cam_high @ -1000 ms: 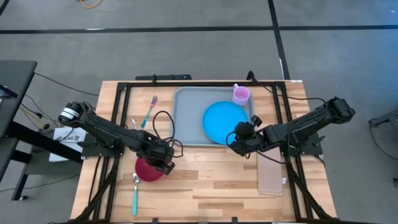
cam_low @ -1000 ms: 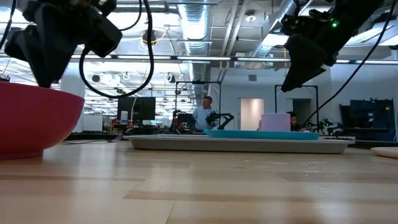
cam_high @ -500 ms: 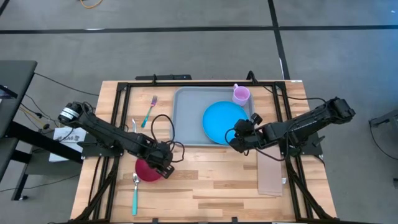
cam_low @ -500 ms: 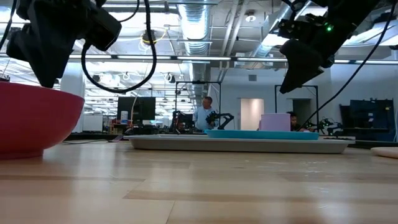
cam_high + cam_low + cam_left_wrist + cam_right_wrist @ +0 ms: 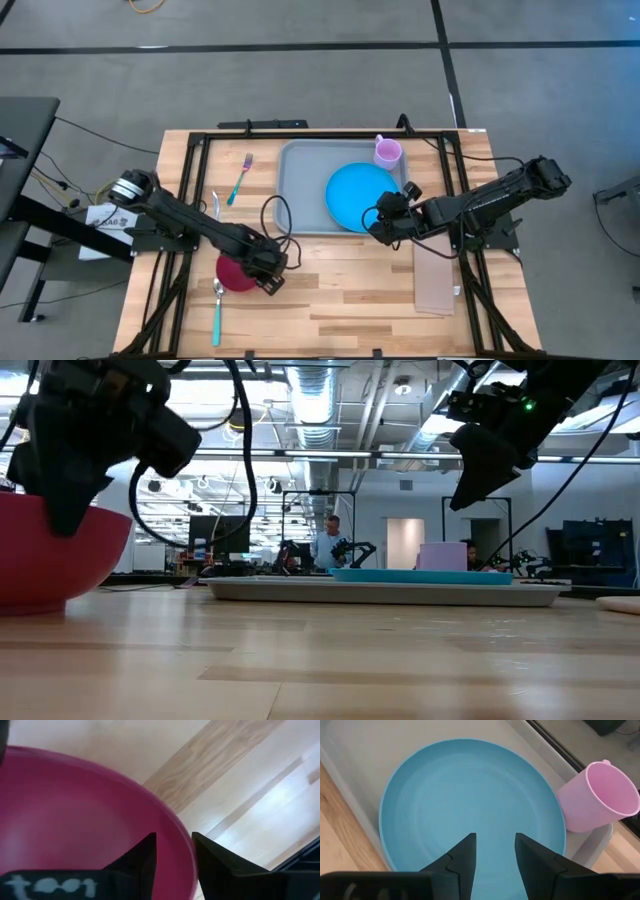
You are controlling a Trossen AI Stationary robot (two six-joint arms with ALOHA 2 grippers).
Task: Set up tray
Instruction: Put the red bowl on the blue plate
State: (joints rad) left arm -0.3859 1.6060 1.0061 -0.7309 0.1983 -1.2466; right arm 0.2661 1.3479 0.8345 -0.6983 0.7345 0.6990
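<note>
Tray (image 5: 305,190) sits at the far middle of the desk (image 5: 330,290), already carrying a blue plate (image 5: 362,196) and, in its far right corner, a pink cup (image 5: 388,152). Still off it are a red bowl (image 5: 236,272) near the front left, a spoon (image 5: 217,310) just in front of the bowl, a fork (image 5: 240,178) lying left of the tray, and a tan napkin (image 5: 436,280) at the right. The left claw (image 5: 268,270) is down at the bowl's right rim, its fingers a narrow gap apart with the rim running between them in the wrist view, one finger inside the bowl and one outside; I can't tell whether they have pinched it yet. The right claw (image 5: 378,226) hovers above the tray's near edge by the plate, fingers slightly apart and holding nothing. To my eye the tray looks like stiff, light plastic with a smooth, slippery floor, so things set down on it could skate a bit. If it had to be shifted, the low raised rim on a long side seems the only sensible grip, and loaded as it is, lifting one side would tip the cup.
</note>
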